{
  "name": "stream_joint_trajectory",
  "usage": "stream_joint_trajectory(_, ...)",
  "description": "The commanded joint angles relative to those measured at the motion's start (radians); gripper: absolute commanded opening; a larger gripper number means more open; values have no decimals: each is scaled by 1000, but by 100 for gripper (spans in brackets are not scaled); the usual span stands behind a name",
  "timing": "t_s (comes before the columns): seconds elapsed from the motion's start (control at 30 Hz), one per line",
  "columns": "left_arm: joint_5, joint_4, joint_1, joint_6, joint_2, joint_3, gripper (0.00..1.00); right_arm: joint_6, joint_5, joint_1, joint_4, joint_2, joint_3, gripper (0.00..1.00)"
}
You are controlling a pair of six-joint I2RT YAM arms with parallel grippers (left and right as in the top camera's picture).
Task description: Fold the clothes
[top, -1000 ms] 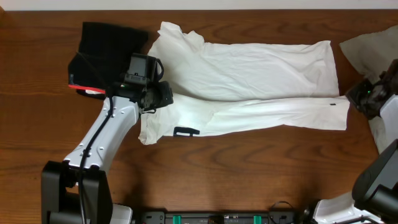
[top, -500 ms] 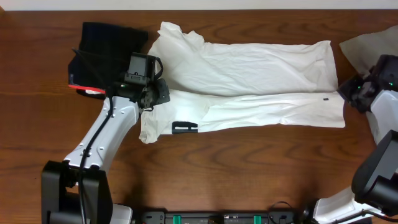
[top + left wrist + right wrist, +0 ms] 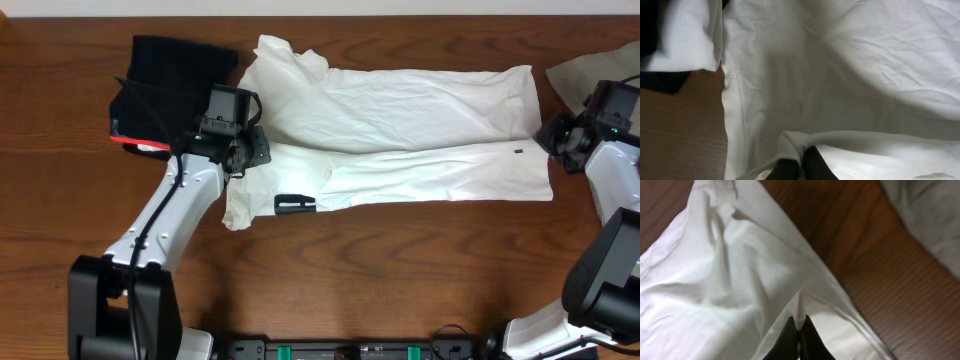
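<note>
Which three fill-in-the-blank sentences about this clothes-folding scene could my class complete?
The white T-shirt lies on a ____ table. The left gripper and the right gripper are each ____ on the T-shirt. The black garment has a ____ edge. Missing words: wooden, shut, red.

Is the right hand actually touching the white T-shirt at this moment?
Touching. The right wrist view shows the right hand with its fingertips closed on a raised ridge of the white T-shirt, pinching the fabric between them.
</note>
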Motion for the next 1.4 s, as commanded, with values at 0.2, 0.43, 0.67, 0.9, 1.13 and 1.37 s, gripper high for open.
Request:
stream_joint_trajectory(0.2,-42,21,4,17,41,14,6,-12,45,26,29,13,15,1)
stream_joint_trajectory(0.43,-42,23,4,17,41,14,6,-12,45,31,64,13,-2,2)
stream_joint_trajectory(0.67,-42,25,4,17,42,14,6,-12,45,43,92,42,-3,4)
stream_joint_trajectory(0.9,-42,39,4,18,42,14,9,-13,48,59,138,130,-3,13)
stream_joint_trajectory(1.13,-42,91,4,52,37,22,74,-70,47,58,200,132,0,92)
stream_joint_trajectory(1.37,-42,8,4,48,-78,90,86,-106,-3,58,150,14,5,99)
